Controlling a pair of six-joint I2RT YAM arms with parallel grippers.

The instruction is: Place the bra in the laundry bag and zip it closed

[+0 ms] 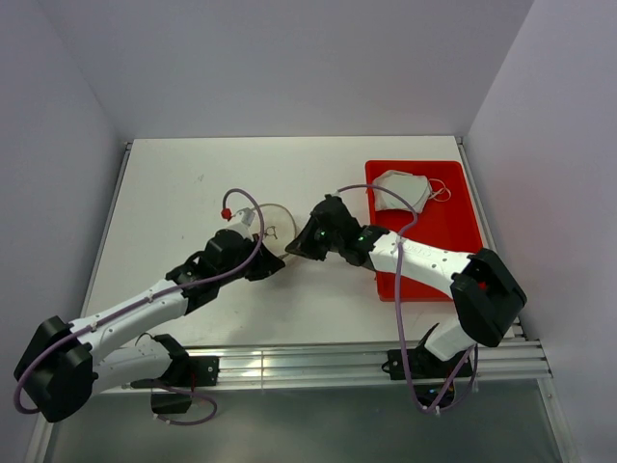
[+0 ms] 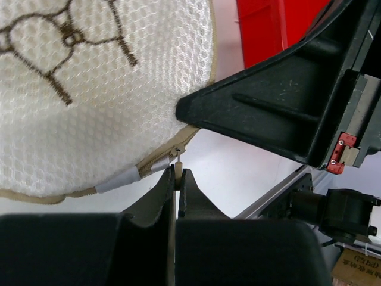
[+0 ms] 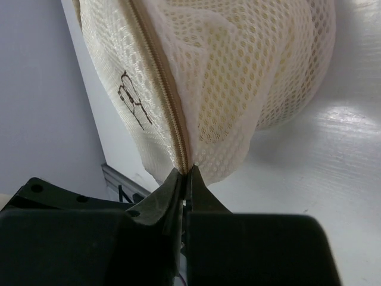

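Pinching zipper pull point(image 2: 178, 157): left claw point(image 2: 177, 174); right claw point(image 3: 186, 177) nipping laundry bag point(image 3: 244, 83) rim.

- One laundry bag point(image 1: 275, 222) of white mesh, carrying one tan zipper point(image 3: 168, 113) and one zip pull point(image 2: 178, 156).
- One white-grey bra point(image 1: 400, 191) with thin white straps.
- One red tray point(image 1: 453, 236).
- Two robot arms: the left arm point(image 1: 135, 313) and the right arm point(image 1: 424, 258).
- Two grippers: the left gripper point(image 2: 177, 176) and the right gripper point(image 3: 186, 176).
- One white desk point(image 1: 174, 193).
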